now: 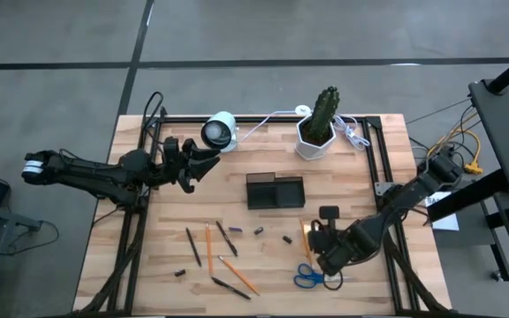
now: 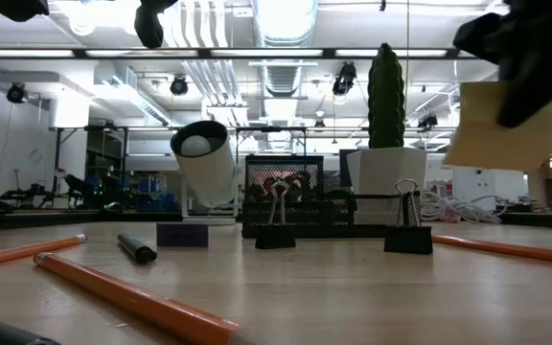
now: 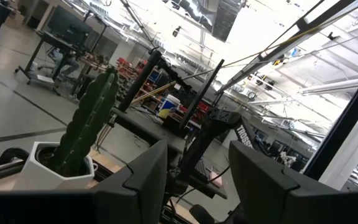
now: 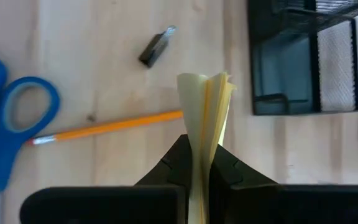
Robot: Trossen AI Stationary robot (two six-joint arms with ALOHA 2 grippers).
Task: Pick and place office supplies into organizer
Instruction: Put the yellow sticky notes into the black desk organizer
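Note:
My right gripper (image 4: 201,167) is shut on a small yellow sticky-note pad (image 4: 205,118), held above the wood table's near right part (image 1: 319,240). The black mesh organizer (image 1: 275,190) stands at the table's middle, beyond the gripper. Blue-handled scissors (image 1: 312,278) and an orange pencil (image 4: 104,129) lie flat below the gripper. More orange pencils (image 1: 208,247) and black pens (image 1: 227,238) lie to the near left. My left gripper (image 1: 191,168) waits raised at the far left, open (image 3: 194,180), with nothing between its fingers. My right gripper pinches the sticky-note pad between its two fingers, at the pad's end nearest the wrist (image 4: 202,155). The fingers slant down from above. The free end (image 4: 207,84) sticks out past the fingertips with its pages fanned and bent. The pad (image 2: 504,129) hangs clear of the table.
A white hexagonal pot with a cactus (image 1: 318,132) stands at the far edge, a white cylinder-shaped device (image 1: 220,131) to its left, and white cables (image 1: 352,132) beside the pot. Small black binder clips (image 2: 275,225) (image 2: 408,230) stand on the table before the organizer.

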